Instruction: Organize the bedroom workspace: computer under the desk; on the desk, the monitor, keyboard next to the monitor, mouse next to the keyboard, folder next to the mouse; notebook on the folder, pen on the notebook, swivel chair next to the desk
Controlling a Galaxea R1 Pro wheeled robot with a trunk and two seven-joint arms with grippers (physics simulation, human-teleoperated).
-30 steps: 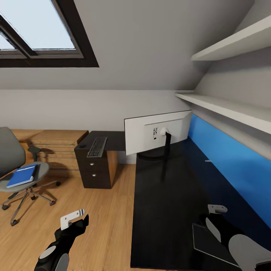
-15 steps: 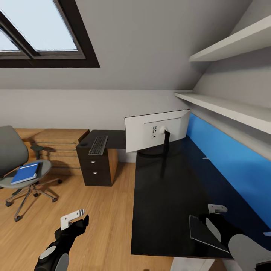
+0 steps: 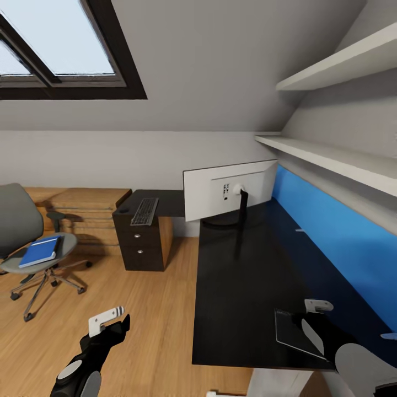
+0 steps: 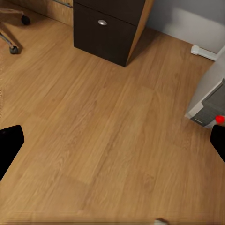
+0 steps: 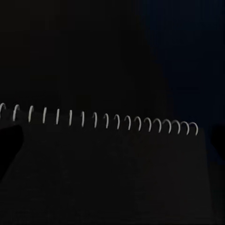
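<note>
Head view: the dark spiral-bound notebook (image 3: 295,331) lies on the black matte desk (image 3: 248,275) near its front edge, right gripper (image 3: 318,314) above it, grip unclear.

Left wrist: fingers (image 4: 9,145) spread over floor.

Right wrist: a low approach could push the notebook off

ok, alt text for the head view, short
A long black desk with a blue back panel holds a monitor and a dark notebook near the right gripper; a blue folder lies on the swivel chair.
</note>
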